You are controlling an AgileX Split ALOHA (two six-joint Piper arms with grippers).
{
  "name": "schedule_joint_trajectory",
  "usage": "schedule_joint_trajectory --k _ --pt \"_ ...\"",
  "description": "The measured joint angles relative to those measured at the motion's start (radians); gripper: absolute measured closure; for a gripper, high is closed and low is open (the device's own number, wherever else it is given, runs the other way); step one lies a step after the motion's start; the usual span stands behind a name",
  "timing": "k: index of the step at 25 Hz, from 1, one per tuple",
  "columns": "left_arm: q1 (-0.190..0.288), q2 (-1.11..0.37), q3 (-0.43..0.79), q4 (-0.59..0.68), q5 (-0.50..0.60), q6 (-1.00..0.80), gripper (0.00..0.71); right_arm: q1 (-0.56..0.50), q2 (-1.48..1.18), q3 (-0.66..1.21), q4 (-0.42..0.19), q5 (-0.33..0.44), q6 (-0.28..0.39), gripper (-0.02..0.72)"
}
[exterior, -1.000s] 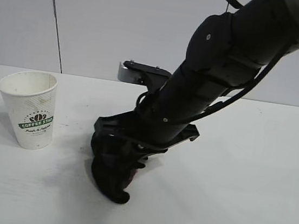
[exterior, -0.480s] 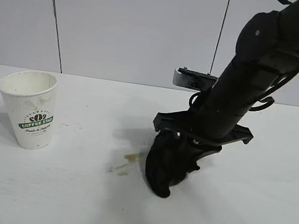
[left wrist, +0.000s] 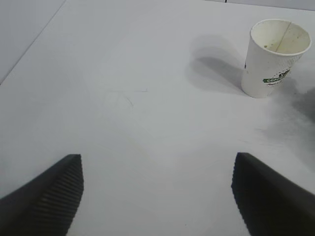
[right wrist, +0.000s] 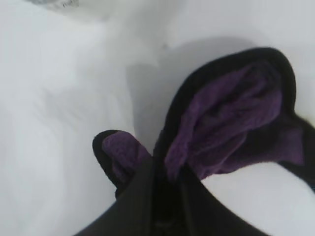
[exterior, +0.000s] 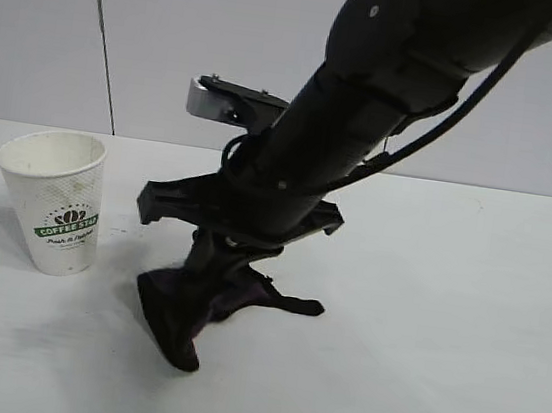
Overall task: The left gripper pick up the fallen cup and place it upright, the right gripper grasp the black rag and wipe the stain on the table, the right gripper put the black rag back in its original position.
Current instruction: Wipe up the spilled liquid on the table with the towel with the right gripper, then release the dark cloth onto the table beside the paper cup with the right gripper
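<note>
The white ribbed cup [exterior: 55, 202] stands upright on the white table [exterior: 461, 340] at the left. It also shows in the left wrist view [left wrist: 275, 58]. My right gripper [exterior: 219, 258] is shut on the black rag [exterior: 187, 312] and presses it down on the table a little right of the cup. In the right wrist view the rag [right wrist: 231, 118] spreads out with purple patches ahead of the closed right gripper [right wrist: 165, 167]. The stain is hidden, no puddle shows. My left gripper [left wrist: 157, 196] is open and empty above bare table, away from the cup, and is out of the exterior view.
The thick right arm with its silver plate [exterior: 213, 103] leans across the middle of the table from the upper right. A grey panelled wall [exterior: 175, 43] stands behind the table's far edge.
The right gripper swung right with the rag, uncovering an olive-brown stain, then swept back left. The rag now lies over where the stain showed. The cup has not moved.
</note>
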Motion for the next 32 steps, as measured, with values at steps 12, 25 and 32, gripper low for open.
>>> schedule_joint_trajectory --k 12,25,32 --pt "0.000 0.000 0.000 0.000 0.000 0.000 0.116 0.004 0.100 -0.006 -0.047 -0.081 0.000 0.660" --pt "0.000 0.000 0.000 0.000 0.000 0.000 0.116 -0.295 0.090 -0.165 -0.355 0.325 0.110 0.660" --pt "0.000 0.000 0.000 0.000 0.000 0.000 0.116 -0.317 0.083 -0.292 -0.247 0.678 0.059 0.660"
